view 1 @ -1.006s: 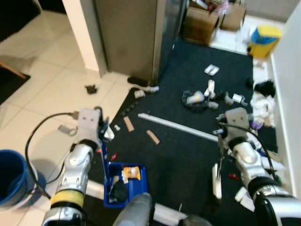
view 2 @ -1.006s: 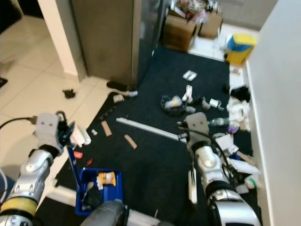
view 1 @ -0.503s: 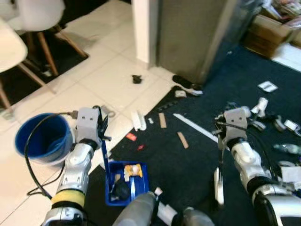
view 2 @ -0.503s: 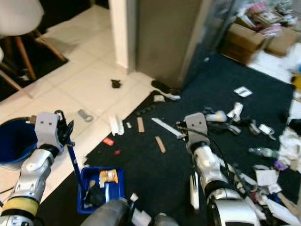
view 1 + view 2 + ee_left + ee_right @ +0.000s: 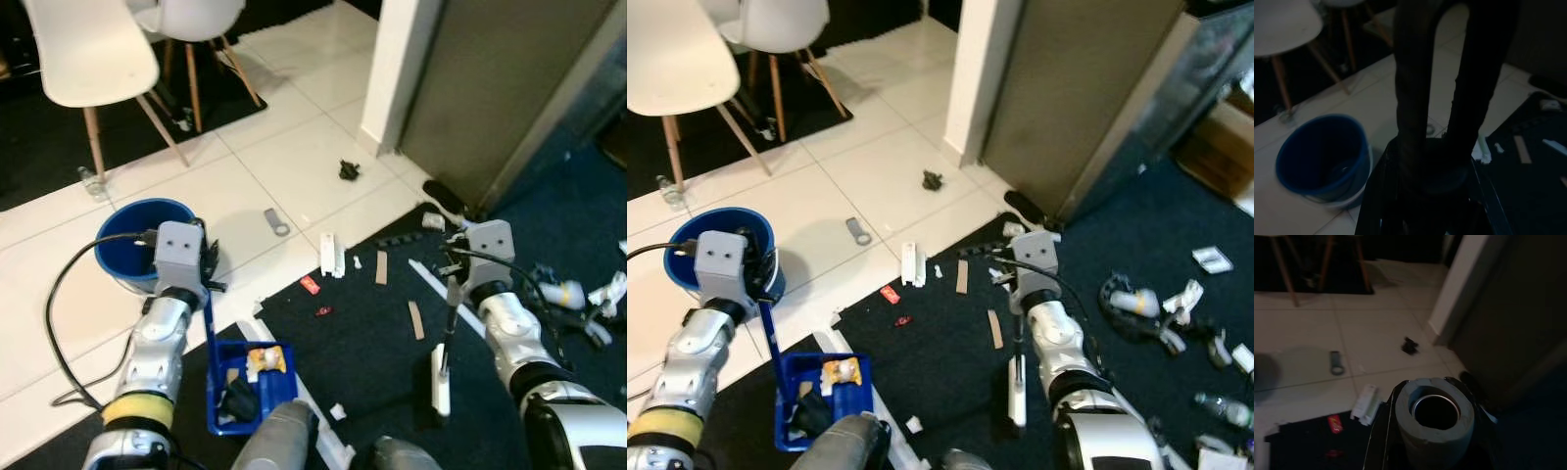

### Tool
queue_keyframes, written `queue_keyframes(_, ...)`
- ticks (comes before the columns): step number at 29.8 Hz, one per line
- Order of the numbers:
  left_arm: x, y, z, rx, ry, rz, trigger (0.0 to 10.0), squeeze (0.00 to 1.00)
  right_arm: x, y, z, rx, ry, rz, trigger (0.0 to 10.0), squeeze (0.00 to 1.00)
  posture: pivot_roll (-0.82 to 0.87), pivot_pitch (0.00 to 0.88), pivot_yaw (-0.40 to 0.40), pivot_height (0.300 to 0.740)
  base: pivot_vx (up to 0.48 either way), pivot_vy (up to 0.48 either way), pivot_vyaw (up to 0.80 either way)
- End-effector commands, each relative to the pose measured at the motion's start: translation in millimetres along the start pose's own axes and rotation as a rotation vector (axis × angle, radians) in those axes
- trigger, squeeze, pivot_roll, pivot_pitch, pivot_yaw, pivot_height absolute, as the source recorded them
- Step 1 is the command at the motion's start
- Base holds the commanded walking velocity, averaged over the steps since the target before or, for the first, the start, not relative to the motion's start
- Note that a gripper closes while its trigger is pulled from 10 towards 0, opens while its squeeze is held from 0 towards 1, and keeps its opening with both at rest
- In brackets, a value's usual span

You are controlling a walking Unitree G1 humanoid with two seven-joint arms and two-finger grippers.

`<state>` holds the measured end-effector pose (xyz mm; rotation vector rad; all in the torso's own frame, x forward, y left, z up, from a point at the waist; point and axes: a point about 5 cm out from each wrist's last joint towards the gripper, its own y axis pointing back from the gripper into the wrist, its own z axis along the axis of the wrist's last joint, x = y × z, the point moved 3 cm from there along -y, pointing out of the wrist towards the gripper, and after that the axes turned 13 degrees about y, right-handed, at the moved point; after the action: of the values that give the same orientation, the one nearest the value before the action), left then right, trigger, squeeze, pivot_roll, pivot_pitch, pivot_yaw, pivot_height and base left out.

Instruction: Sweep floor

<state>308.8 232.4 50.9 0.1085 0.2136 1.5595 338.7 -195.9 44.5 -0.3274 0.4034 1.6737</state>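
Left pincer [image 5: 201, 284] is clenched on the dustpan [image 5: 245, 387], already holding some scraps; right pincer [image 5: 453, 284] grips the broom [image 5: 443, 364]. Litter [image 5: 331, 257] across tile and rug [image 5: 382, 343] suggests sweeping is far from done.

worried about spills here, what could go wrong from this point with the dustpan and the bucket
The left gripper holds the blue dustpan by its upright handle with rubbish inside; a tilt on the way could drop it back onto the floor. The blue bucket stands close beside that arm, so a swing might knock it. The broom in the right gripper hangs over scattered litter and could scatter it.
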Motion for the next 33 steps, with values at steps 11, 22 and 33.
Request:
queue_keyframes(11, 0.2, -2.3, 9.1, -0.031, 0.03, 0.021, 10.0, 0.0, -7.4, -0.5, 0.1, -0.003, -0.041, -0.019, 10.0, 0.0, 0.21, 0.0, -0.06, 0.74, 0.0, 0.0, 0.8)
queue_keyframes(22, 0.3, -3.9, 10.3, -0.039, 0.051, 0.034, 10.0, 0.0, -6.7, -1.8, 1.3, -0.005, -0.048, -0.004, 10.0, 0.0, 0.2, 0.0, -0.076, 0.74, 0.0, 0.0, 0.8)
queue_keyframes(33, -6.2, -4.7, 5.4, -0.046, 0.087, 0.051, 10.0, 0.0, -9.6, -4.4, 3.9, -0.012, -0.035, 0.033, 10.0, 0.0, 0.18, 0.0, -0.127, 0.74, 0.0, 0.0, 0.79)
